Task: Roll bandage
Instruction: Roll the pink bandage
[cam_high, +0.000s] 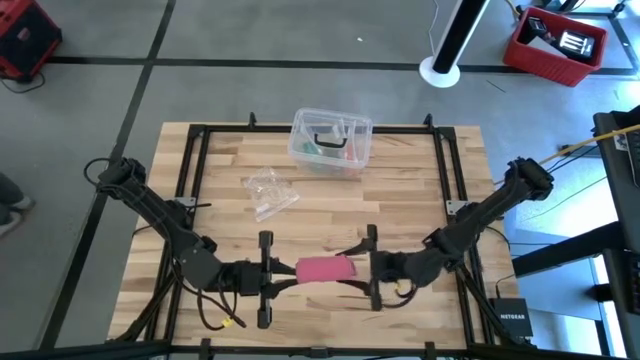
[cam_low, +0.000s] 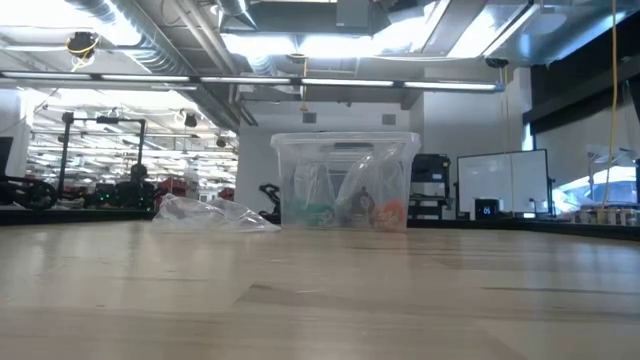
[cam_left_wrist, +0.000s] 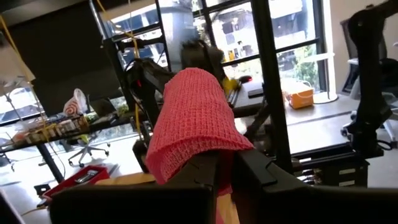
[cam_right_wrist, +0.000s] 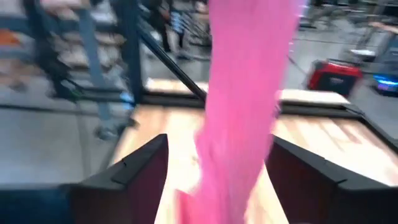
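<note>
Bandage (cam_high: 326, 269): one, pink, at the desk's (cam_high: 400, 180) 6 o'clock edge, between both pincers.
Left pincer (cam_high: 283, 278): clamped on the bandage's end.
Right pincer (cam_high: 352, 270): wide, straddling the bandage, not gripping.
Progress: apparently mid-roll; finishing remains.
Farther, 12 o'clock: one wrapper (cam_high: 270, 192), one clear box (cam_high: 331, 140).

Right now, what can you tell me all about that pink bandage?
The bandage is a pinkish-red strip of soft, open-knit fabric, partly bundled. It sits near the front edge of the wooden table, between both arms. The left gripper is shut on one end. The right gripper stands open around the other end.
</note>
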